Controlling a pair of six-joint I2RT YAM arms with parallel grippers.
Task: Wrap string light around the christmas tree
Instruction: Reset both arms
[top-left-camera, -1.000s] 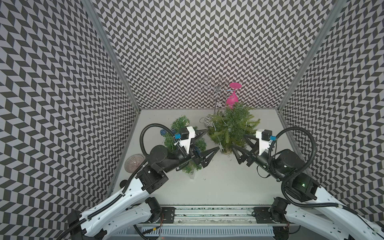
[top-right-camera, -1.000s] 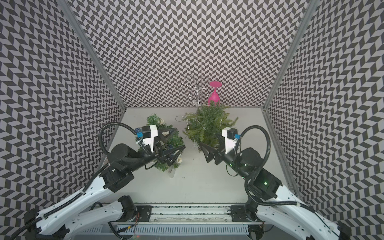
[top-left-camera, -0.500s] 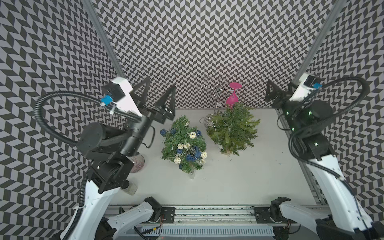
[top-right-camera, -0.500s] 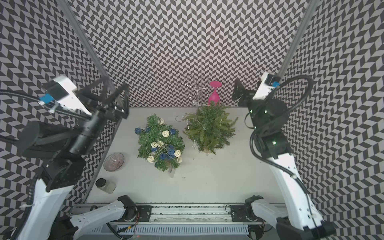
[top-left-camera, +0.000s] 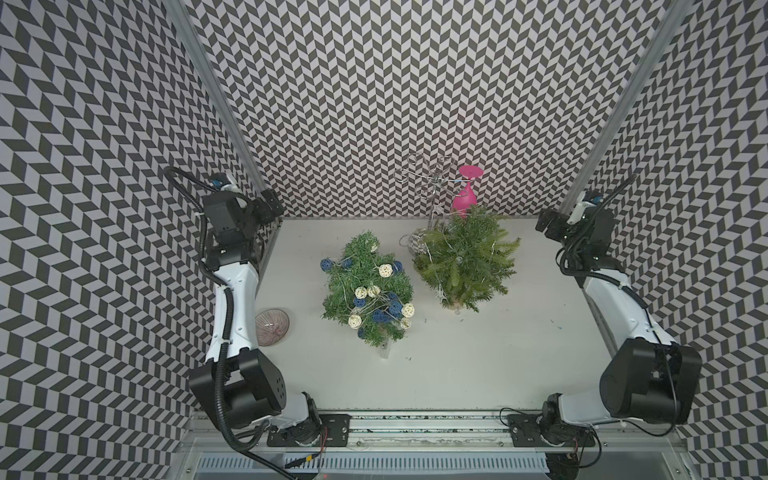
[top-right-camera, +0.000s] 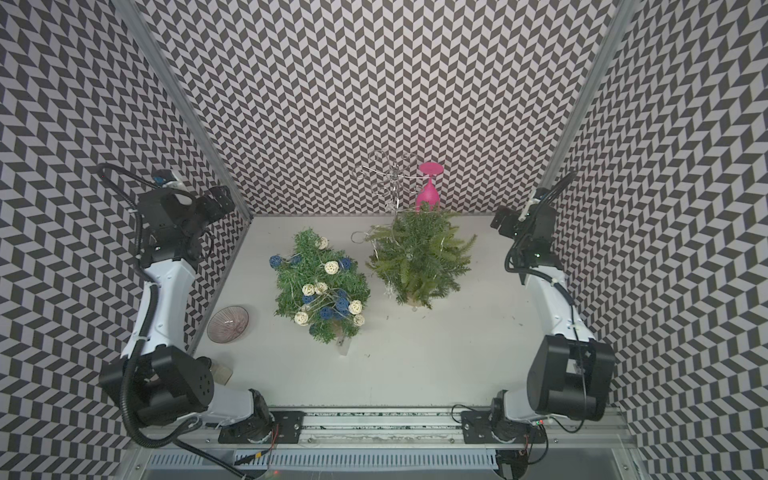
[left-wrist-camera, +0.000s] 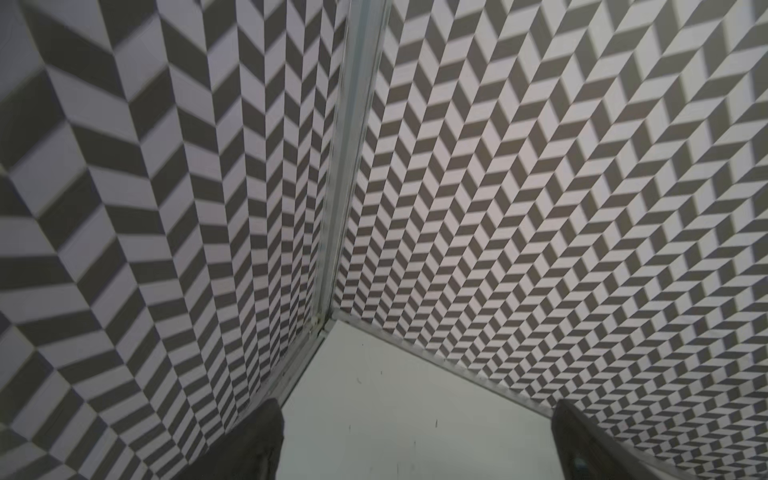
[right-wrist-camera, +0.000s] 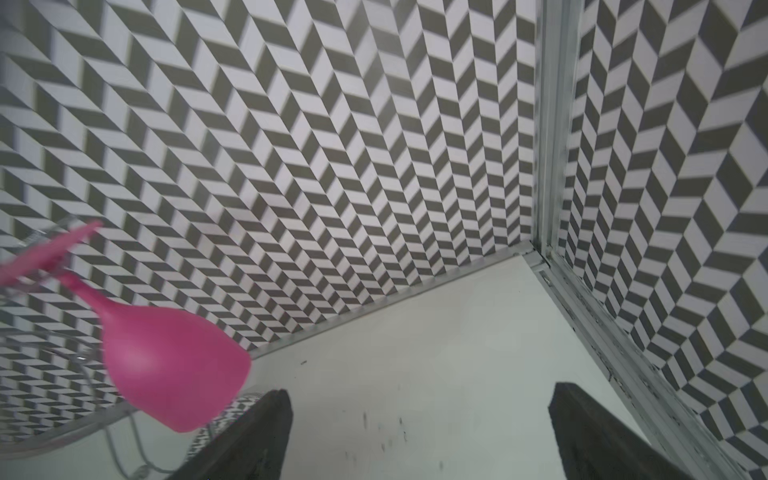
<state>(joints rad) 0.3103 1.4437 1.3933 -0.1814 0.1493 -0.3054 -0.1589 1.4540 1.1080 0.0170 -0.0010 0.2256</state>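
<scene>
Both top views: left end effector (top-left-camera: 269, 204) and right end effector (top-left-camera: 547, 224) have retreated to rear corners, released, empty; string light (top-left-camera: 385, 270) lies wound over the christmas tree (top-left-camera: 340, 291) on the table (top-left-camera: 457, 365), wrapping likely done.

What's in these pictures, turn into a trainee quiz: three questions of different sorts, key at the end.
1. True or false: the left tool grips the string light.
2. The decorated tree wearing that light stands on which side of the second tree? A: the robot's left. B: the robot's right.
3. Fill in: the upside-down glass by the back wall is coloured ____.
Key: 1 false; 2 A; 3 pink.
</scene>
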